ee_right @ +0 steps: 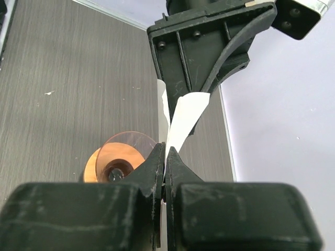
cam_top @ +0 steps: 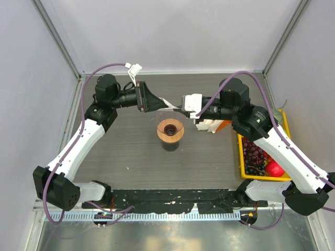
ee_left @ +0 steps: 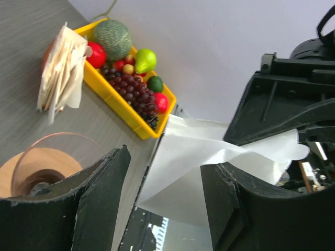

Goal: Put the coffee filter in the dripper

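The coffee filter (cam_top: pixel 167 101) is a thin white paper held in the air between my two grippers, just above and behind the dripper (cam_top: pixel 170 130). My right gripper (cam_top: pixel 184 111) is shut on one edge of it; the right wrist view shows the paper (ee_right: pixel 186 115) pinched between the closed jaws (ee_right: pixel 165 152). My left gripper (cam_top: pixel 159 103) is open; in the left wrist view its jaws (ee_left: pixel 166 167) stand wide apart, with the filter (ee_left: pixel 193 151) lying between them against one finger (ee_left: pixel 235 209). The dripper (ee_right: pixel 118 159), clear with a tan wooden ring, stands upright on the table.
A yellow tray (cam_top: pixel 242 157) of fruit sits at the right edge, also seen in the left wrist view (ee_left: pixel 123 107). A ruffled bunch of white filters (ee_left: pixel 63 68) lies beside it, partly under my right arm (cam_top: pixel 213 124). Grey walls enclose the back and sides.
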`<state>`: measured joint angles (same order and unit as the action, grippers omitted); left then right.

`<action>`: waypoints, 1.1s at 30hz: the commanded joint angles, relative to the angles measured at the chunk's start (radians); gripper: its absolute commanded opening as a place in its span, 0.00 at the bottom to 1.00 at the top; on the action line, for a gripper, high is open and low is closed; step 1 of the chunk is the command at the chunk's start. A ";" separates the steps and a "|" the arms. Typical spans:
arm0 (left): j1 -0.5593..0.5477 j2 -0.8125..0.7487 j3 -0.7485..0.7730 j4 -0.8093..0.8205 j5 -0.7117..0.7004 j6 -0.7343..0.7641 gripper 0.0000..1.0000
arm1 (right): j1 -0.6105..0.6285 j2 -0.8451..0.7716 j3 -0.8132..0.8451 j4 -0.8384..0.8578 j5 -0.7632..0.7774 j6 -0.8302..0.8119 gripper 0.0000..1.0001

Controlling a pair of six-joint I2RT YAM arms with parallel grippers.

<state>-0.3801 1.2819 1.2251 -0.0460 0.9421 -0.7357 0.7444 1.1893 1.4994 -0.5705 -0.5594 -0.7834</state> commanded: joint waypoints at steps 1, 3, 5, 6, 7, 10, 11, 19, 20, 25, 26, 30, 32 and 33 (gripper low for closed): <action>0.003 -0.013 -0.022 0.221 0.066 -0.178 0.63 | 0.007 -0.017 -0.005 0.087 0.032 0.010 0.05; 0.003 -0.015 -0.035 0.254 0.070 -0.211 0.58 | 0.009 -0.014 -0.008 0.089 0.035 0.006 0.05; -0.002 -0.018 -0.036 0.261 0.076 -0.214 0.49 | 0.013 -0.010 -0.008 0.093 0.044 0.006 0.05; -0.002 -0.018 -0.039 0.261 0.078 -0.212 0.45 | 0.013 -0.005 -0.005 0.096 0.056 0.007 0.05; -0.002 -0.021 -0.045 0.258 0.078 -0.212 0.42 | 0.013 -0.002 -0.002 0.100 0.064 0.013 0.05; -0.002 -0.035 -0.061 0.239 0.078 -0.199 0.35 | 0.013 0.015 0.025 0.100 0.084 0.022 0.05; -0.003 -0.042 -0.067 0.227 0.070 -0.191 0.32 | 0.013 0.018 0.036 0.098 0.084 0.029 0.05; -0.020 -0.081 -0.059 0.146 0.008 -0.128 0.04 | 0.016 0.046 0.061 0.095 0.059 0.035 0.05; -0.020 -0.087 -0.061 0.146 0.001 -0.129 0.12 | 0.016 0.046 0.061 0.093 0.052 0.030 0.05; -0.020 -0.113 -0.076 0.101 -0.035 -0.087 0.29 | 0.016 0.026 0.039 0.083 -0.010 -0.008 0.05; -0.022 -0.118 -0.076 0.084 -0.049 -0.071 0.19 | 0.016 0.026 0.041 0.081 -0.004 0.004 0.16; -0.020 -0.174 -0.062 -0.021 -0.222 0.047 0.00 | 0.009 0.046 0.103 0.014 0.059 0.113 0.73; -0.020 -0.197 -0.046 -0.064 -0.357 0.111 0.00 | -0.013 0.049 0.139 -0.005 0.069 0.214 0.90; -0.022 -0.205 -0.032 -0.081 -0.408 0.145 0.00 | -0.019 0.047 0.159 -0.008 0.069 0.257 0.93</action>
<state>-0.3988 1.1423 1.1477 -0.0422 0.7792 -0.7479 0.7494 1.2449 1.5558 -0.5655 -0.5163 -0.7021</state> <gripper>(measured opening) 0.034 0.852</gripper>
